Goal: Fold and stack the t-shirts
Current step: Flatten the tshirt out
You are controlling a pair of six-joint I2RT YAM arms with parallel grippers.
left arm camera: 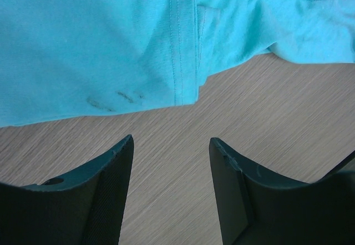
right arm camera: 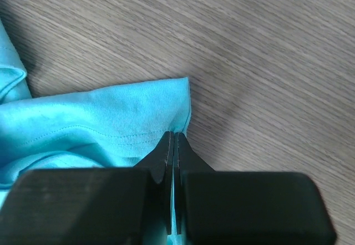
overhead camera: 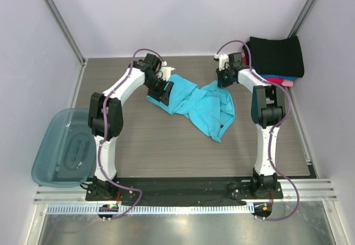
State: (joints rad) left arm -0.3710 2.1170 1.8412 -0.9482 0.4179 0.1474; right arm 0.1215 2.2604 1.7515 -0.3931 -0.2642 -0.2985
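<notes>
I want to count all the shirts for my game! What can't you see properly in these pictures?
- Top view: the black t-shirt covers whatever lies under it. Only edges of red, blue and pink t-shirts peek out, so the count stays hidden.
- Right wrist view: the shut right hand hides how much of the turquoise t-shirt it pinches.
- Left wrist view: the picture's edges cut off most of that shirt, and the open left hand shows only its fingertips.

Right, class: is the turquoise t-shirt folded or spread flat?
Neither: the turquoise t-shirt lies crumpled on the table, creased and bunched, with no neat rectangle.
</notes>
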